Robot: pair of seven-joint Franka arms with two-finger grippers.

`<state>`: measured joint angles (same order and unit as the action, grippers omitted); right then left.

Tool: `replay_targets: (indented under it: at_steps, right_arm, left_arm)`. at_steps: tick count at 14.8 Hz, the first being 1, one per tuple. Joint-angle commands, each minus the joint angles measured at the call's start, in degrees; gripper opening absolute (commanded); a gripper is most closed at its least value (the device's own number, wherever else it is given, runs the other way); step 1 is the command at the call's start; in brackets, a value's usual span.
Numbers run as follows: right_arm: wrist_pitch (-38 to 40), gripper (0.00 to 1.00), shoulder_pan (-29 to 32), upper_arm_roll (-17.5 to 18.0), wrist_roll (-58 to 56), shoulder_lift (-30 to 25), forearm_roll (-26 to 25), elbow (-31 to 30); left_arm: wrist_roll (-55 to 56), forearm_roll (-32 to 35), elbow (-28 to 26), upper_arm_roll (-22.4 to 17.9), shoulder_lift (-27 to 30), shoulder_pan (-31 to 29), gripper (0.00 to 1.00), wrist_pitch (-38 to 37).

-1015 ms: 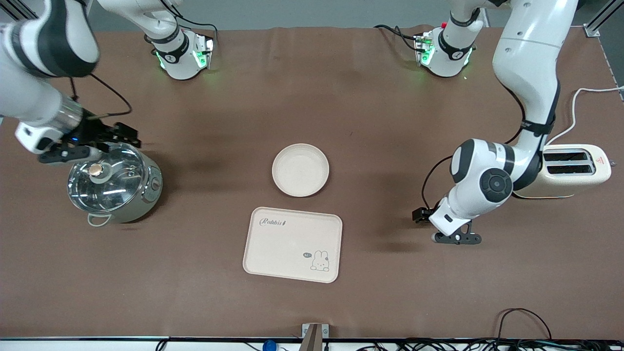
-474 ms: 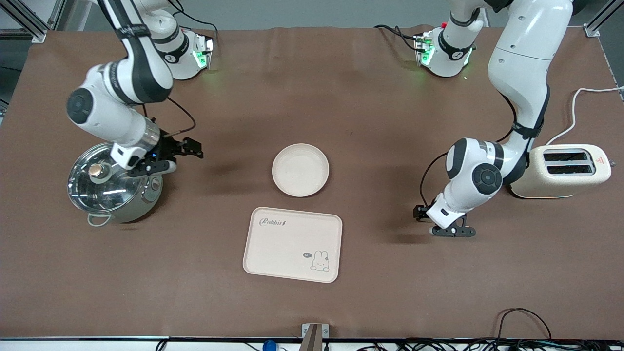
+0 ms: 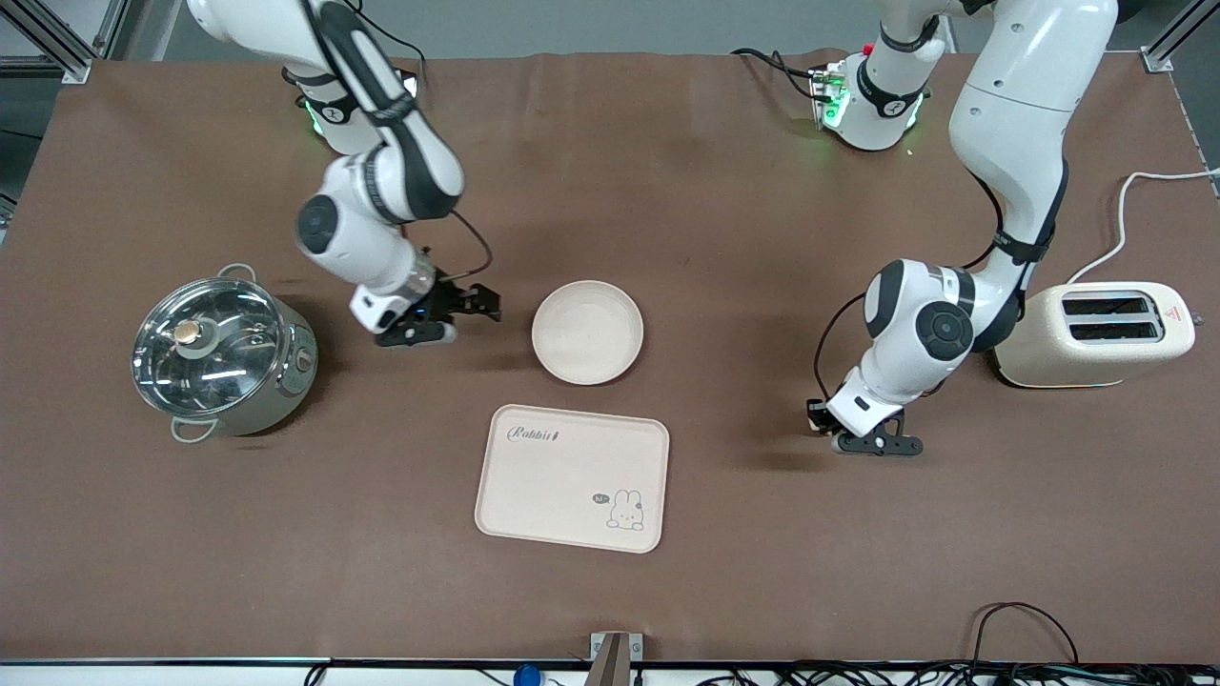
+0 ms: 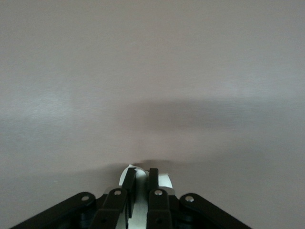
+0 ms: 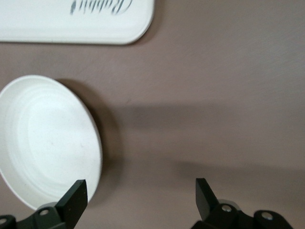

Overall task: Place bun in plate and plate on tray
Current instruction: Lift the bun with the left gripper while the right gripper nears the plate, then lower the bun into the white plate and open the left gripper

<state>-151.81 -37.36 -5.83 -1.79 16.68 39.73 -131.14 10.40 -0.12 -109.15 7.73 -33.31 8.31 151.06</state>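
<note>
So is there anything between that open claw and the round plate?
Nothing: in the front view only bare brown tabletop separates the right gripper from the plate. The right wrist view shows the plate's rim just past one open finger.

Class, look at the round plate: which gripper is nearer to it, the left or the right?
Right. The right gripper, open, is just beside the plate, toward the pot's end. The left gripper, shut on the bun, is well off toward the toaster's end.
</note>
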Motion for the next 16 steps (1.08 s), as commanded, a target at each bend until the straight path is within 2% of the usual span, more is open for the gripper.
replay_targets:
  at_steps: [1, 3, 4, 8, 12, 16]
  right_arm:
    - [-5.2, 1.00, -6.4, -0.7, 0.5, 5.1, 8.1, 1.8]
    - [-5.7, 1.00, -8.4, -0.7, 0.5, 7.8, 10.4, 4.1]
    - [-5.7, 0.99, -8.4, -0.7, 0.6, 8.5, 10.5, 4.8]
    - [-5.7, 0.87, -9.3, -0.7, 0.6, 10.7, 11.7, 7.2]
    - [-5.6, 0.60, -9.3, -0.7, 0.5, 12.1, 11.7, 8.4]
    - [-5.6, 0.41, -9.2, -0.7, 0.5, 12.5, 11.7, 8.5]
  left_arm:
    - [5.9, -0.7, 3.0, 3.6, 3.3, 0.6, 0.00, -8.7]
    - [16.3, -0.5, 9.5, 6.3, 2.6, 2.6, 0.00, -17.4]
    - [22.2, -0.4, 11.4, 6.5, 2.4, 4.8, 0.00, -19.2]
    - [40.5, -0.3, 16.5, 6.4, -2.2, 13.6, 0.00, -19.4]
    - [52.4, -0.3, 23.3, 6.3, -8.9, 20.2, 0.00, -19.0]
    - [62.9, -0.6, 25.2, 6.1, -12.4, 23.6, 0.03, -14.1]
